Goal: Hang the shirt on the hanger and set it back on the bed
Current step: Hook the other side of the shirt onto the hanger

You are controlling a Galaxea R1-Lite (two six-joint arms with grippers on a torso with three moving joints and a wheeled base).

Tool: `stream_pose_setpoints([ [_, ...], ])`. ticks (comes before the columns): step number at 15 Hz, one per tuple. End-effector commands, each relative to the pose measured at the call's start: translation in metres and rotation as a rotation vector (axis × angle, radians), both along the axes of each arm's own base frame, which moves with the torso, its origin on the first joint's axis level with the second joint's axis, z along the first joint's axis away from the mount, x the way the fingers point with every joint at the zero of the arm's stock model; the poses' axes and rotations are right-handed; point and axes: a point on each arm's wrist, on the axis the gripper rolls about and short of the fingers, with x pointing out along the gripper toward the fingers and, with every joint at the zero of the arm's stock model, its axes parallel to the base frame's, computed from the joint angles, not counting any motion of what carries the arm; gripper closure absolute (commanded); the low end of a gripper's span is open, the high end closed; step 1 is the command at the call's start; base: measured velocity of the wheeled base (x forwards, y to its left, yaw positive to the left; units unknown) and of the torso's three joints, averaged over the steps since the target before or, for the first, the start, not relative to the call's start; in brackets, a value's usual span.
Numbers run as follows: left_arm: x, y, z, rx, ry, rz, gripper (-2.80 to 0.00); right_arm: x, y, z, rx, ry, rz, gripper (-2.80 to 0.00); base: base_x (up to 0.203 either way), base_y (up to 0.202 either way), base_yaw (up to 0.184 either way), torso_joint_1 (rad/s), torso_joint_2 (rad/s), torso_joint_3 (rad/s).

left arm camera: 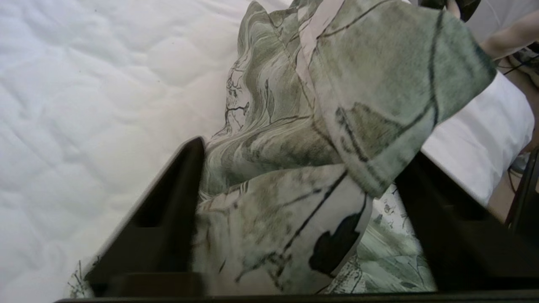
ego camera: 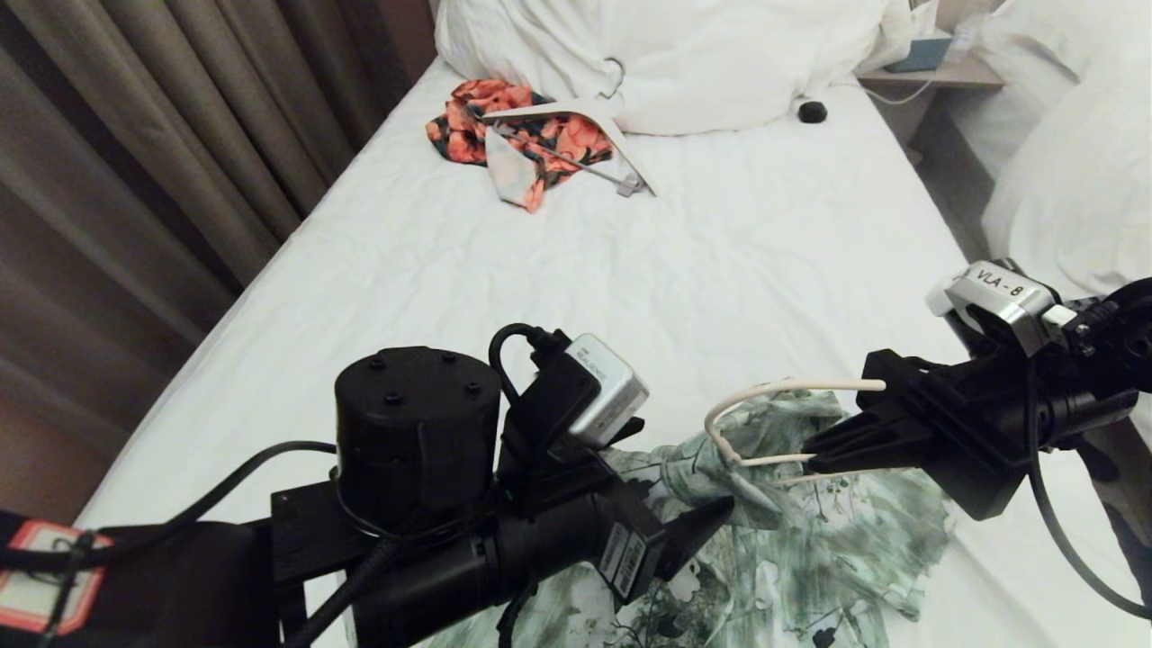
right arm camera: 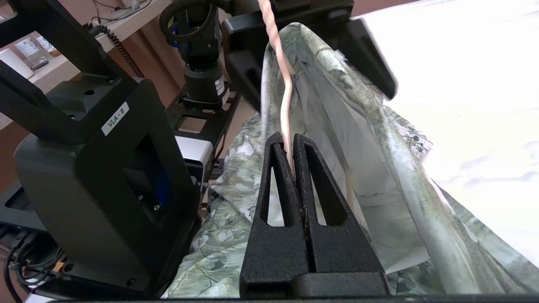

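The green-and-white shirt lies bunched on the near part of the bed, with its collar end lifted. The cream wire hanger sticks out of the shirt's neck, hook curving up. My right gripper comes in from the right and is shut on the hanger's wire; the right wrist view shows the wire pinched at the tips of that gripper, with the shirt draped over it. My left gripper is open at the shirt's left side. In the left wrist view its fingers stand wide apart around a fold of the shirt.
An orange-red floral garment and a thick white hanger lie at the far end by the pillow heap. A small black object sits near them. Curtains run along the left. A neighbouring bed is on the right.
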Motion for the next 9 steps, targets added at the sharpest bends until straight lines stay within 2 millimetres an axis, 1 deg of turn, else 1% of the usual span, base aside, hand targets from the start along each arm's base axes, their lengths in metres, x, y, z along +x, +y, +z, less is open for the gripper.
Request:
stream_pose_setpoints([
  [1, 0.0009, -0.0015, -0.0013, 0.002, 0.001, -0.001, 0.00, -0.0001, 0.0003, 0.0000, 0.007, -0.002, 0.006, 0.00, 0.000, 0.000, 0.000, 0.000, 0.00, 0.000],
  [7, -0.0006, -0.0014, -0.0038, 0.009, 0.007, -0.004, 0.00, 0.0007, 0.0000, 0.0017, 0.007, -0.002, 0.001, 0.00, 0.000, 0.000, 0.000, 0.000, 0.00, 0.000],
  [9, -0.0006, -0.0014, -0.0057, 0.014, 0.012, -0.004, 0.00, 0.0036, 0.0003, -0.0015, 0.005, 0.011, -0.001, 0.00, 0.000, 0.000, 0.000, 0.000, 0.00, 0.000],
])
